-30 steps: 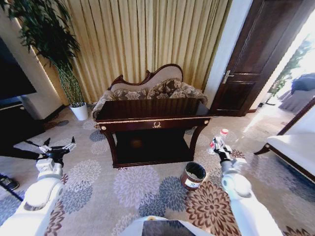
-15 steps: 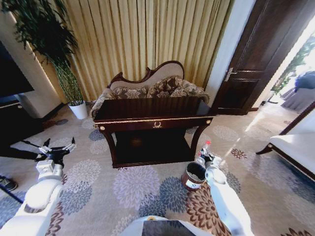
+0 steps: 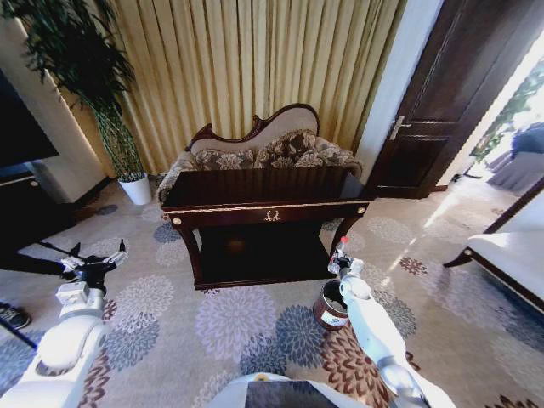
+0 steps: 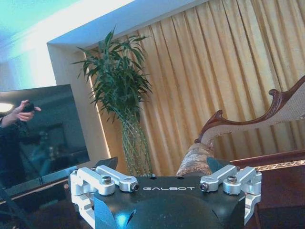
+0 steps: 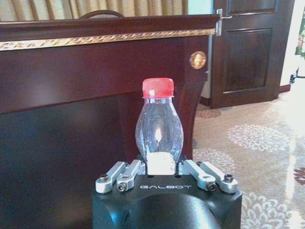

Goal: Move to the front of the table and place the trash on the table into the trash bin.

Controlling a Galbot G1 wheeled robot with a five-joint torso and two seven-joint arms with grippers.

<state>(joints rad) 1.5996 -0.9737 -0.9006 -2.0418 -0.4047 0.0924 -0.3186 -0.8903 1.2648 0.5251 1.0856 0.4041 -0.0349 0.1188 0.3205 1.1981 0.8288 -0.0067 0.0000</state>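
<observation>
- I am holding a clear bottle (image 5: 158, 126) with a red cap (image 5: 158, 87). It looks empty, so I am guessing it is very light.
- The thin plastic is probably smooth and a bit squishy, so I am gripping it around its middle.
- My right gripper (image 5: 164, 168) is squeezing in around the bottle, which is standing up straight.
- In my head view, the bottle (image 3: 339, 253) is hanging right above the bin (image 3: 330, 306), by the front corner of the table (image 3: 263, 212).
- My left gripper (image 3: 92, 262) is waiting out to the side over the carpet, fingers spread wide and holding nothing.
</observation>
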